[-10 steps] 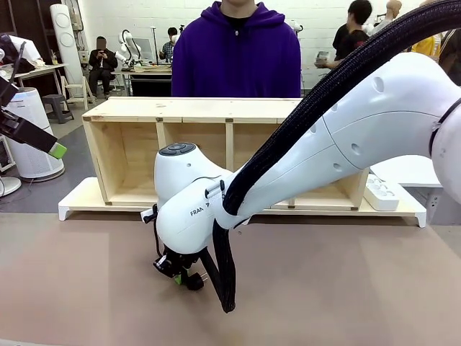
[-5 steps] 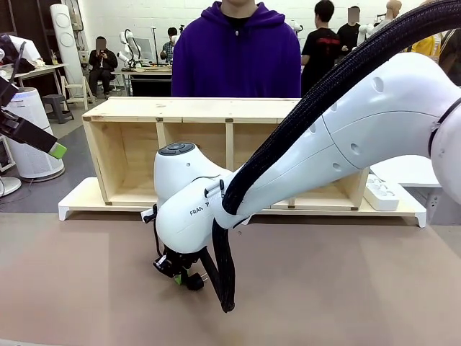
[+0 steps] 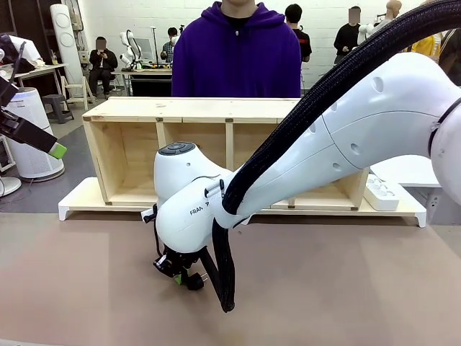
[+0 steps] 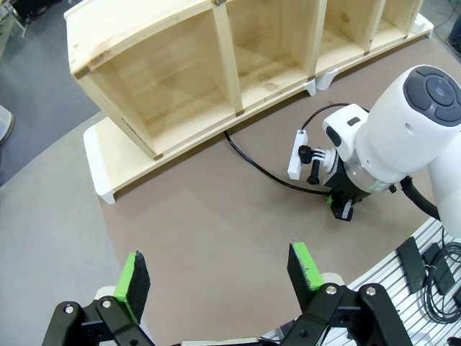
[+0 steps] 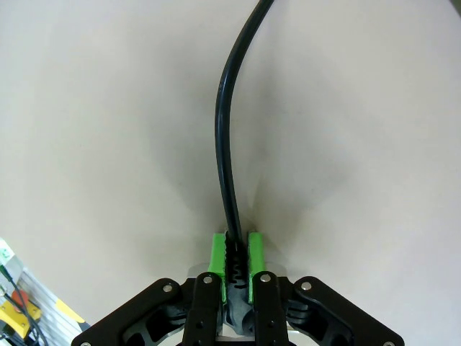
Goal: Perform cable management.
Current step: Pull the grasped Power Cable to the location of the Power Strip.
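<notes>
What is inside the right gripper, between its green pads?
The right gripper is shut on the cable: its ribbed end sits between the pads, and the rest curves away over the table. What lies deeper in the grip is covered.

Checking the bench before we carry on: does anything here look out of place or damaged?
Nothing is spilled or broken. Only the cable is untidy: it trails loose over the table, from the base of the wooden shelf to the right gripper, which is shut on its ribbed end.
</notes>
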### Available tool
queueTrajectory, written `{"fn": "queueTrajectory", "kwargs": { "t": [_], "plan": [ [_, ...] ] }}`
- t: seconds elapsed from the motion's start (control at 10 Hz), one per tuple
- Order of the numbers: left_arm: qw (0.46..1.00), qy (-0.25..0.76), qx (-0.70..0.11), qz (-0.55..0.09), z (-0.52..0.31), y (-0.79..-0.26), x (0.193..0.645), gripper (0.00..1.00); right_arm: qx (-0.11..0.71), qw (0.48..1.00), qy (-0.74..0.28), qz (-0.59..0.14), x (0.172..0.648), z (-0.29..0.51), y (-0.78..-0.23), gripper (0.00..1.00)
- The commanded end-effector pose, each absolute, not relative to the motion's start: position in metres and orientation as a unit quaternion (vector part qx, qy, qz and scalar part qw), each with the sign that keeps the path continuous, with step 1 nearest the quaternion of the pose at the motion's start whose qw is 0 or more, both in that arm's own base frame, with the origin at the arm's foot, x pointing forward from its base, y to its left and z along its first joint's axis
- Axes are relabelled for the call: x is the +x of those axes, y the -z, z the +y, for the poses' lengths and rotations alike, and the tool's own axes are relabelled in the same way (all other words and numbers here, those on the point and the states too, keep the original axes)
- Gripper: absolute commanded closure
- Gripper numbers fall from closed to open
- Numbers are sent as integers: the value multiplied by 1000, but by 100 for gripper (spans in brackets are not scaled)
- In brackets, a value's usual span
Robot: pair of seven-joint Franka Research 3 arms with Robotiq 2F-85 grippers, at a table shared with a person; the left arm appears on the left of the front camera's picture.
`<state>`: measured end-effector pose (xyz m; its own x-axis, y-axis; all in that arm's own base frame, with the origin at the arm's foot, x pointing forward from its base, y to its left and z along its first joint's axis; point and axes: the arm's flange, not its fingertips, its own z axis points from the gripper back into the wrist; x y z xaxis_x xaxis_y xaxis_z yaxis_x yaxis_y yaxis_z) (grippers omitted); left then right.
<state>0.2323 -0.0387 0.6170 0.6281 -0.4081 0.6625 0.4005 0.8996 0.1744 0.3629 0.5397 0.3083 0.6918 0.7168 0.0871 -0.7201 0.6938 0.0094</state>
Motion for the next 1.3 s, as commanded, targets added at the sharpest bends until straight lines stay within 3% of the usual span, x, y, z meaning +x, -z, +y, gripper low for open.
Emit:
{"fn": "queueTrajectory", "kwargs": {
  "t": [0.0, 0.3, 0.4, 0.7, 1.2],
  "plan": [
    [900, 226, 6, -373, -38, -618, 235, 0, 21, 920, -390, -38, 362, 540, -308, 100],
    [900, 226, 6, -373, -38, -618, 235, 0, 21, 920, -390, -38, 362, 540, -308, 100],
    [900, 226, 6, -373, -38, -618, 235, 0, 21, 920, -391, -38, 363, 540, -308, 85],
    [900, 226, 6, -373, -38, -618, 235, 0, 5, 900, -436, 1, 322, 515, -313, 85],
    [900, 226, 6, -373, -38, -618, 235, 0, 24, 909, -412, -57, 272, 458, -334, 85]
  ]
}}
